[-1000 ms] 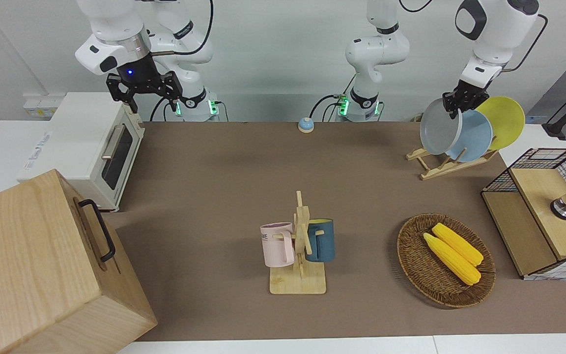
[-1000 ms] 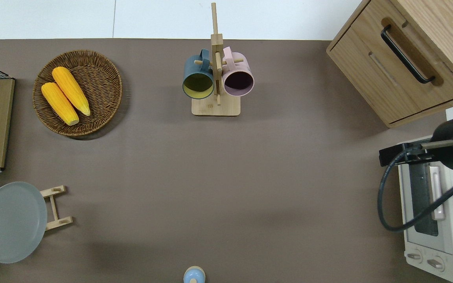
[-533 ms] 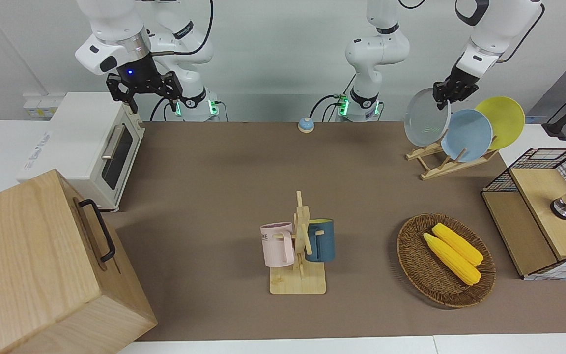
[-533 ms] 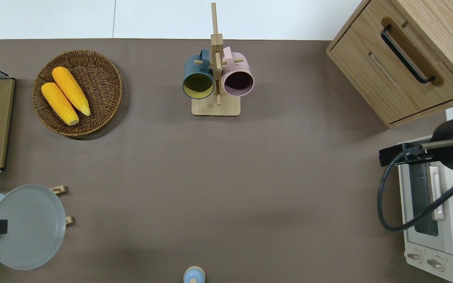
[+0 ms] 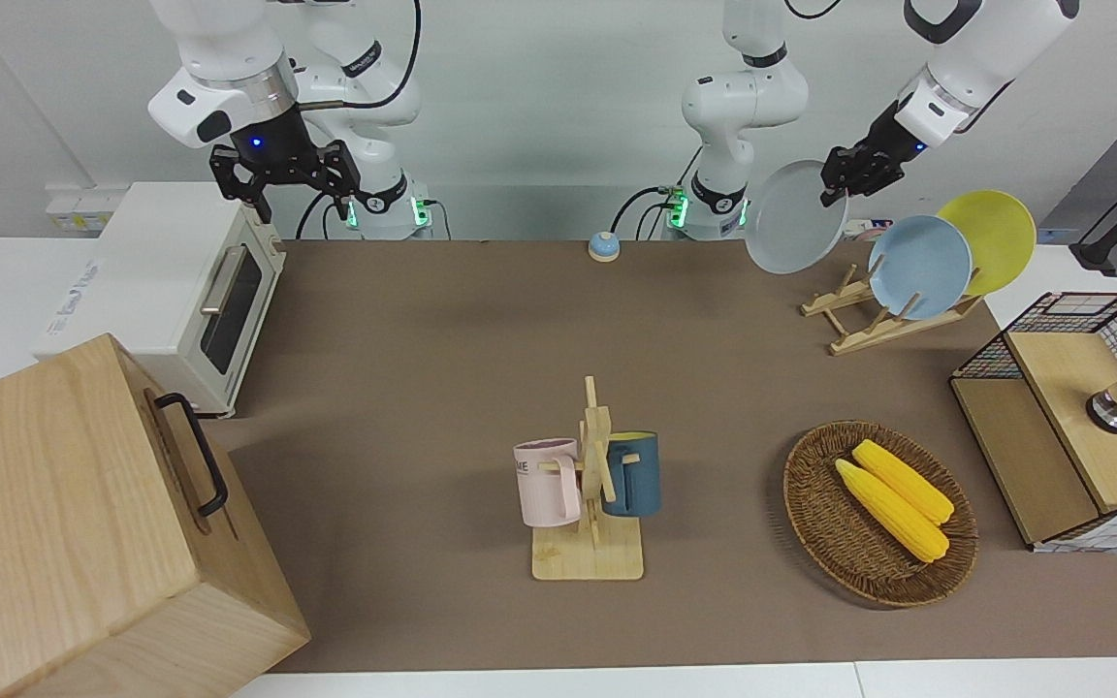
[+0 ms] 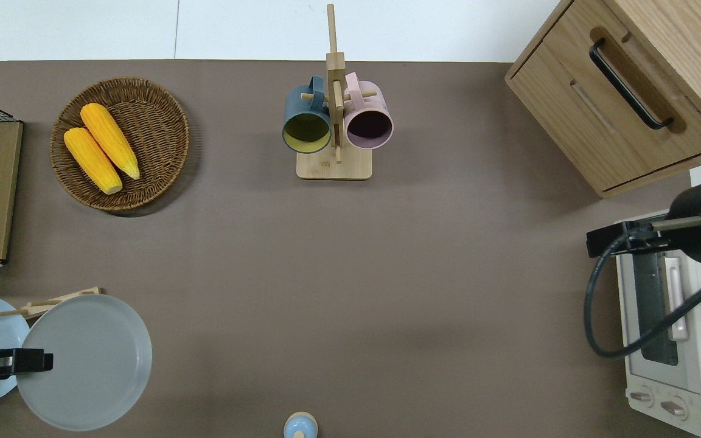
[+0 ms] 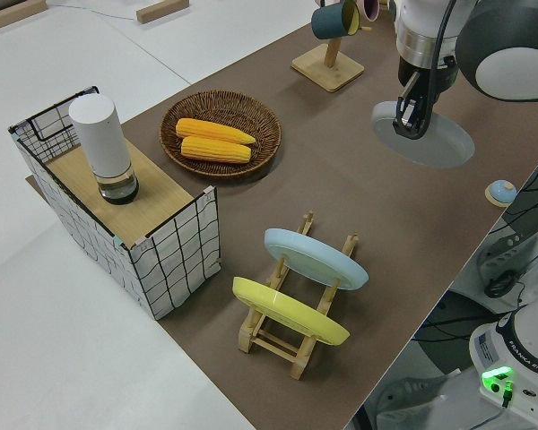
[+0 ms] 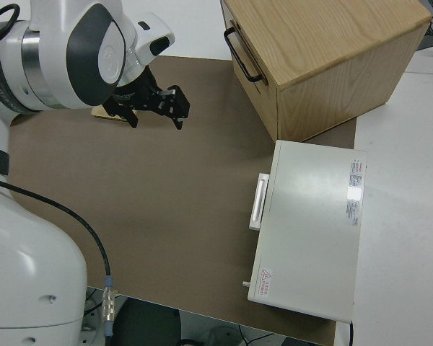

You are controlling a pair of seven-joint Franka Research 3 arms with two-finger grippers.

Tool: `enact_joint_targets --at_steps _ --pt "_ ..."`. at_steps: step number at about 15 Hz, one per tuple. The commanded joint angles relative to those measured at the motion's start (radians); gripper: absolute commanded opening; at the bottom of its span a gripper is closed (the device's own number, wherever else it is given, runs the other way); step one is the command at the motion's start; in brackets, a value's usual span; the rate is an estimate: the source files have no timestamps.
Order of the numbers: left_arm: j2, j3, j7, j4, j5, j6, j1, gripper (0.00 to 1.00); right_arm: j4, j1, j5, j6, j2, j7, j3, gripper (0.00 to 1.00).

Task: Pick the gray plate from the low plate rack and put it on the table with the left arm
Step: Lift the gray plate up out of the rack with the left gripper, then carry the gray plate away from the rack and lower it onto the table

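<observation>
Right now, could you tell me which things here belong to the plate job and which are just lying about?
Job:
- gray plate, held up by the left gripper
- low plate rack
- table

Lying about:
- light-blue plate, yellow plate
- mug tree
- corn basket
- toaster oven
- wooden cabinet
- right arm, parked

**Bystanders around us**

We see a wicker basket [image 5: 880, 514] holding two corn cobs [image 5: 893, 497], a mug tree [image 5: 590, 485] hanging pink and blue mugs, a toaster oven [image 5: 167, 287], a wooden cabinet [image 5: 83, 523], and a blue bell [image 5: 603, 246].
</observation>
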Motion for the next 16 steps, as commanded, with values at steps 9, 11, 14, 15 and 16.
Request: enact_joint_targets --at_steps 9,11,14,15,16 --pt "0.064 0.004 0.101 -0.085 -0.159 0.016 0.009 0.0 0.006 -0.007 0.007 -0.014 -0.002 0.0 0.005 0.99" --pt "0.089 0.005 0.169 -0.104 -0.184 0.016 0.018 0.0 0.006 -0.007 0.007 -0.014 -0.002 0.0 0.005 0.99" --pt "0.115 0.027 0.253 -0.142 -0.193 0.046 0.023 0.0 0.006 -0.007 0.007 -0.014 -0.002 0.0 0.005 0.99" --pt "0.129 0.027 0.275 -0.153 -0.201 0.062 0.023 0.0 0.006 -0.007 0.007 -0.014 -0.002 0.0 0.007 0.99" --pt "0.145 0.027 0.299 -0.161 -0.21 0.074 0.023 0.0 0.006 -0.007 0.007 -0.014 -0.002 0.0 0.007 0.987"
